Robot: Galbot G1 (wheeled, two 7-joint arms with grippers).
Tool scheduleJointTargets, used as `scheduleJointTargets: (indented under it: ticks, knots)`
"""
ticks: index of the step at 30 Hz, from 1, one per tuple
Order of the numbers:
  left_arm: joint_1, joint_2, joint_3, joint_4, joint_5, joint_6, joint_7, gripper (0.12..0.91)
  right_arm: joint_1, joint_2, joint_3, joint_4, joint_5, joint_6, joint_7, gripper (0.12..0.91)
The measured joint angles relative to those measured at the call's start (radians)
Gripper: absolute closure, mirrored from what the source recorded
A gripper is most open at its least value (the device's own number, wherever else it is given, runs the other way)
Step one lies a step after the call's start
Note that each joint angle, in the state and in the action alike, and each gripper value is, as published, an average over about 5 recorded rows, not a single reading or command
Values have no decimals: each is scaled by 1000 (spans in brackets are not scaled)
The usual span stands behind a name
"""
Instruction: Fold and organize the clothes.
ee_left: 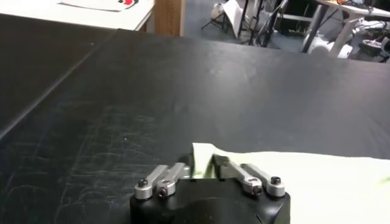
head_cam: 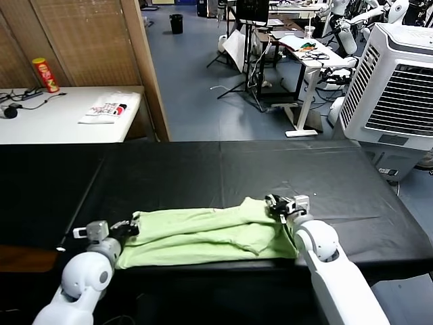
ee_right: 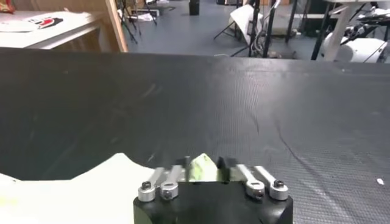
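shirt (head_cam: 203, 235) lay partly folded into a long band at near edge of black table cover (head_cam: 223, 169), long axis running left to right. left gripper (head_cam: 128, 227) pinched left end; right gripper (head_cam: 283, 205) pinched a peak of fabric at right end. further folds and tidying left to do. collar direction hard to tell, possibly tucked under.

Table with black cover (head_cam: 203, 169); folded lime-green shirt (head_cam: 203, 237) lying flat near front edge.
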Motion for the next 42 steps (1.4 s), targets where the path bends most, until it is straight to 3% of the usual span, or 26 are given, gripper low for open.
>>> scheduleJointTargets:
  ticks: [4, 10, 12, 14, 17, 23, 26, 30, 42]
  knots:
    - [-18, -14, 12, 25, 83, -39, 31, 897, -6, 18, 16, -5, -17, 20, 1, 893]
    - [-71, -28, 31, 74, 133, -55, 62, 897, -20, 26, 35, 4, -9, 33, -31, 891]
    - [-91, -30, 32, 87, 140, -62, 71, 897, -29, 20, 40, 16, -2, 34, -45, 868]
    - [-105, -28, 29, 94, 145, -68, 76, 885, -39, 11, 45, 32, 5, 33, -55, 795]
    - [-112, -15, 21, 93, 148, -81, 78, 783, -57, -6, 55, 68, 16, 32, -62, 635]
    - [-89, 24, -13, 66, 139, -103, 78, 452, -106, -40, 77, 158, 37, 32, -65, 319]
    - [-63, 32, -36, 45, 138, -113, 76, 308, -136, -48, 85, 203, 39, 32, -67, 242]
    - [-21, 21, -61, 13, 139, -118, 73, 237, -170, -52, 87, 252, 43, 31, -69, 228]
    - [107, -64, -83, -34, 167, -144, 99, 232, -213, -56, 104, 322, 60, 29, -73, 227]
